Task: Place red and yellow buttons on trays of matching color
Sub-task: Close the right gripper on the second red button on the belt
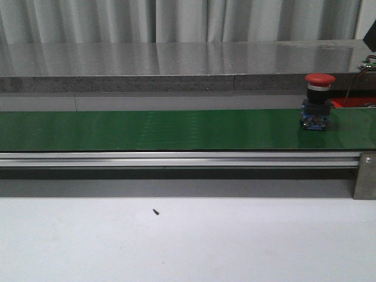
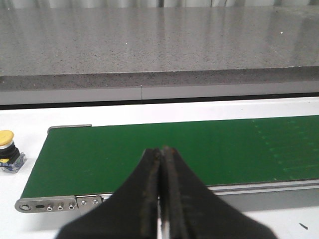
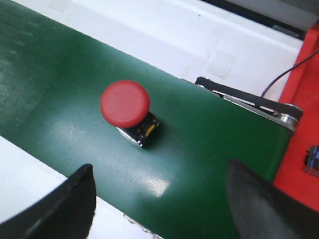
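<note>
**Operator:** Nearest my right wrist camera are the right gripper's (image 3: 159, 199) fingers (image 3: 55, 204), spread wide with nothing between them. Just beyond them stands the red button (image 3: 125, 103), upright on the green belt (image 3: 60, 99), its mushroom cap facing the lens.

**Spotter:** Where is it along the belt?

**Operator:** In the front view it sits near the belt's right end, body under the cap resting on the green. Something red (image 3: 299, 124) shows past that end; it may be the red tray, but I can't confirm that.

**Spotter:** And your left side?

**Operator:** The left gripper (image 2: 162, 152) has its fingers pressed together, holding nothing, held well back from the belt. A yellow button (image 2: 9, 149) stands on the white surface (image 2: 149, 107) just off the belt's left end.

**Spotter:** How do you take the red one?

**Operator:** I judge the cap too wide and rounded to pinch well, so I'd centre the fingers over the button, drop low, and close on the squarer body beneath. If the belt is moving, I'd time the descent to it. A tilted grip could tip the button over.
</note>
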Motion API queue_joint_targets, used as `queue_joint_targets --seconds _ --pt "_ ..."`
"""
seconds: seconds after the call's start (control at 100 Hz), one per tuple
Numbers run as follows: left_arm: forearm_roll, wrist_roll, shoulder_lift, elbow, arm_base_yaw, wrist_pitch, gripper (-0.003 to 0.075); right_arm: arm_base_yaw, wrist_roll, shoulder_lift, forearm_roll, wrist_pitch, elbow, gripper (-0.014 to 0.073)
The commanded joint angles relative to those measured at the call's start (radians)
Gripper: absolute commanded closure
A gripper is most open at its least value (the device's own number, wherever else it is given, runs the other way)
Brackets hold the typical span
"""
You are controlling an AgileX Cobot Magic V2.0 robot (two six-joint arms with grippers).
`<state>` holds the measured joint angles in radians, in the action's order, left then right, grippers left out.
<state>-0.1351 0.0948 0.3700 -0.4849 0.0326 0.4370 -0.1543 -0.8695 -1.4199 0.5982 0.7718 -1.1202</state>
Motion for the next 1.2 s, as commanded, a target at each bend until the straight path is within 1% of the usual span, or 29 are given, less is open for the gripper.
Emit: queue_joint_targets --seconds 0.0,0.15,0.42,0.74,0.81,0.91,1.01,1.08,1.19 --pt "-0.010 0.000 0.006 -0.028 0.008 -0.083 0.0740 0.016 -0.027 0.001 0.029 -0.053 -0.024 0.0055" --pt "-0.010 0.000 0.006 -0.028 0.008 -0.083 0.0740 0.040 -0.045 -0.065 0.029 -0.090 -0.024 0.0055" --pt "-0.010 0.000 0.006 -0.028 0.008 -0.083 0.0740 0.041 -0.065 -0.156 0.029 -0.176 -0.027 0.0055" --pt "-0.010 0.000 0.006 -0.028 0.008 -0.083 0.0740 0.041 -0.073 -0.215 0.029 -0.186 -0.027 0.0060" --pt "-0.010 0.000 0.006 -0.028 0.008 -0.083 0.0740 0.041 -0.073 -0.214 0.029 -0.186 -0.027 0.0125" --pt "-0.010 0.000 0.006 -0.028 0.008 -0.083 0.0740 0.041 -0.073 -0.214 0.029 -0.183 -0.028 0.0295" --pt "-0.010 0.000 0.006 -0.028 0.008 -0.083 0.0740 0.039 -0.073 -0.214 0.029 -0.182 -0.028 0.0424" --pt "-0.010 0.000 0.006 -0.028 0.008 -0.083 0.0740 0.036 -0.073 -0.211 0.029 -0.184 -0.028 0.0467" --pt "-0.010 0.000 0.006 -0.028 0.008 -0.083 0.0740 0.020 -0.073 -0.207 0.029 -0.174 -0.048 0.0472"
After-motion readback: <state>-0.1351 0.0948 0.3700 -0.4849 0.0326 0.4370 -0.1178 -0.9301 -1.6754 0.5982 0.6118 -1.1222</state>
